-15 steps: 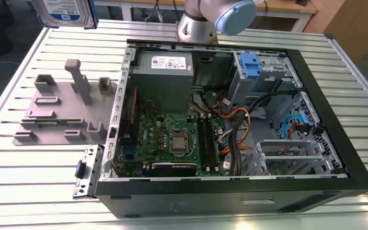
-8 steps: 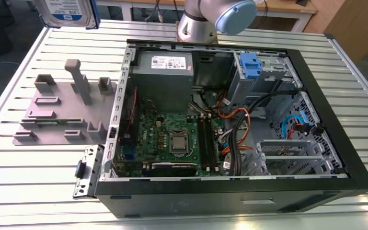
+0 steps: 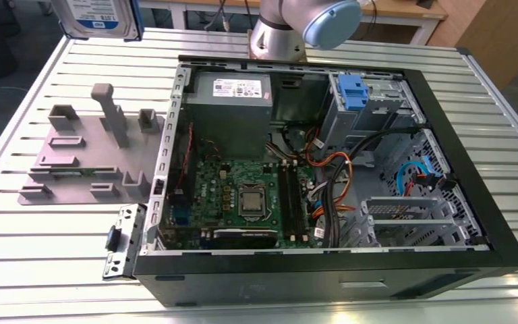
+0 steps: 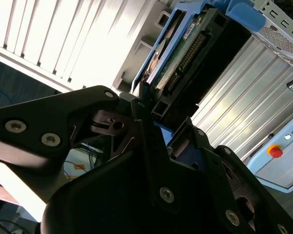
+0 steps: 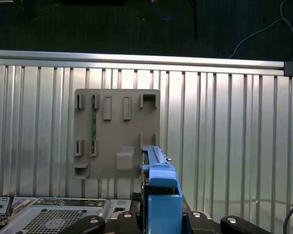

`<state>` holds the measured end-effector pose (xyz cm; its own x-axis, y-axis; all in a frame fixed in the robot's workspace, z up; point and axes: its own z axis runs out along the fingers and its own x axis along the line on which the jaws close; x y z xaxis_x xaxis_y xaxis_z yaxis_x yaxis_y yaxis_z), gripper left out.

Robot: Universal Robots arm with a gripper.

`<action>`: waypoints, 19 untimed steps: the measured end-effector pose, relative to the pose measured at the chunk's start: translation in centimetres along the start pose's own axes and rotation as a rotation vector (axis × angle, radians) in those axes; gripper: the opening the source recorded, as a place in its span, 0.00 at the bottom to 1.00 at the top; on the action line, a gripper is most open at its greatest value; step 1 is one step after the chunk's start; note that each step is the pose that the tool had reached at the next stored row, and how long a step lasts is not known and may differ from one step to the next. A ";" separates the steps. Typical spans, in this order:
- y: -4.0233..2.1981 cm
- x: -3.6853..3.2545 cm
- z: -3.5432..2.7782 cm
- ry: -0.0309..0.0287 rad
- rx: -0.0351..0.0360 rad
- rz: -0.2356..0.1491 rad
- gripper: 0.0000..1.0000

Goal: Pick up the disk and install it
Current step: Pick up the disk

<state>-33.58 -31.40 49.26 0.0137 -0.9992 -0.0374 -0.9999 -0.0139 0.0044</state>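
The disk, a silver drive with a white-and-blue label in a blue frame, hangs in the air above the table's far corner at the exterior view's left. In the second wrist view my gripper is shut on the disk, with its black fingers clamped on the end of the blue frame and the drive's circuit board and connector showing. The first wrist view shows the disk's blue frame edge-on, rising from between the fingers, high above the grey stand.
An open computer case lies on the slatted metal table, with its motherboard, cables and a drive bay with a blue bracket. The grey stand with upright posts sits left of the case. The arm's base stands behind the case.
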 end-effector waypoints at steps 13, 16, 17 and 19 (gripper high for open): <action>-0.68 0.01 0.00 0.0000 0.0000 0.000 0.36; -0.83 0.01 -0.01 0.0000 0.0000 0.000 0.36; -0.87 0.01 0.00 0.0000 0.0000 0.000 0.36; -0.97 0.01 0.00 0.0000 0.0000 0.000 0.36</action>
<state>-32.60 -31.40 49.26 0.0137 -0.9992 -0.0374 -0.9999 -0.0139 0.0044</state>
